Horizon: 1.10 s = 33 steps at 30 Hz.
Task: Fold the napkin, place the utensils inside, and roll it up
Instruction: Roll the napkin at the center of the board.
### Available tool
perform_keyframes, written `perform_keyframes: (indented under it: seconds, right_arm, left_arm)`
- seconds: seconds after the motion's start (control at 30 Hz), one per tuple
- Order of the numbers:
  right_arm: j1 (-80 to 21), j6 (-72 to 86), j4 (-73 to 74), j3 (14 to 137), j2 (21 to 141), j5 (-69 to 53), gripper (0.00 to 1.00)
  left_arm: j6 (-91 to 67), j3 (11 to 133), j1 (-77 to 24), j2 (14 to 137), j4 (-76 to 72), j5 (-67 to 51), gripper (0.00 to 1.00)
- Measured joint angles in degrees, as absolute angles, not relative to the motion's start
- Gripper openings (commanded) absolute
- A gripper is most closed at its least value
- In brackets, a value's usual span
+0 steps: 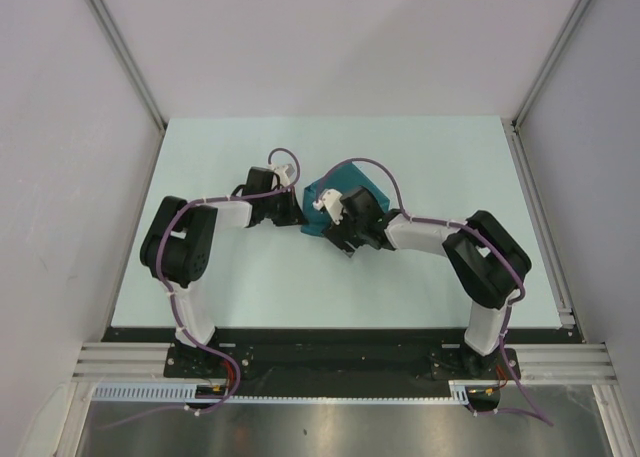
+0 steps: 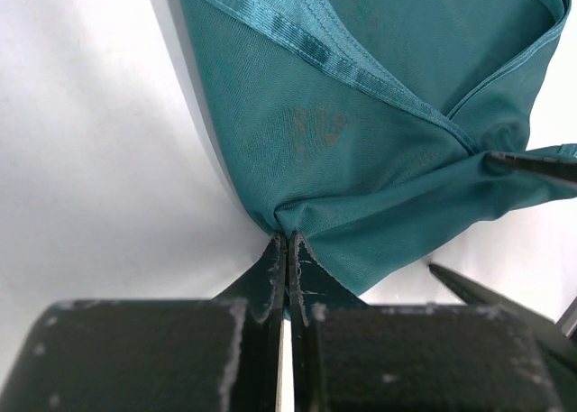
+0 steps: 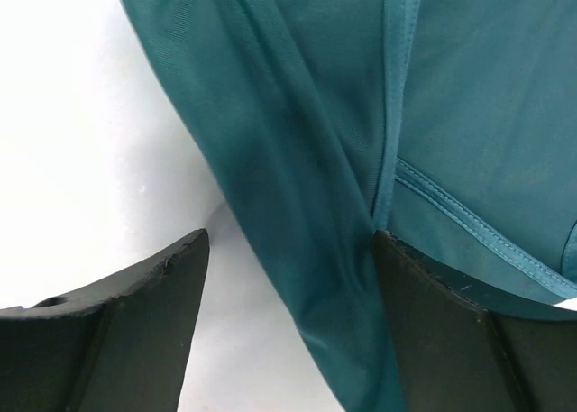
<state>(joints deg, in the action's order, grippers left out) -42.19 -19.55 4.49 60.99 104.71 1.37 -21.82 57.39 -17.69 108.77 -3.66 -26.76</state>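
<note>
Pale mint green covers the desk, a smooth matte board set inside a booth of plain grey-white walls with aluminium rails running up the corners. A brushed metal plate lies along the near edge, just below the black bar where both arm bases are bolted.

The napkin sits near the middle of the desk, a dark teal cloth bunched and partly folded, with the two wrists meeting over it. Seen from above, each arm rises from its base, bends at a black elbow out to its own side, then reaches inward and low, so that the forearms point toward each other. Purple cables loop over both wrists.

The left end effector is pinched tight on a gathered corner of the napkin, its fingers pressed together with the cloth fanning up and away from the tips; a hemmed edge crosses the fabric above.

The right end effector stands wide, and a long fold of the napkin runs down between its two fingers. The outer finger is against the cloth, the other is apart from it over bare desk, so nothing is clamped there.
</note>
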Motion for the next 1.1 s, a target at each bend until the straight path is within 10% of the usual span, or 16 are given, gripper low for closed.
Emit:
perform_keyframes:
  seconds: [0.47, 1.1]
  right_arm:
    - [-39.42, -17.08, 13.04, 68.55, 109.27, -5.91, 0.42]
    - [-33.67, -14.79, 19.38, 73.28, 112.66, -22.39, 0.24]
  left_arm:
    - [-21.93, 57.41, -17.69, 108.77, -3.68, -27.18, 0.06]
    - [-23.51, 48.95, -16.36, 94.83, -5.67, -22.96, 0.66]
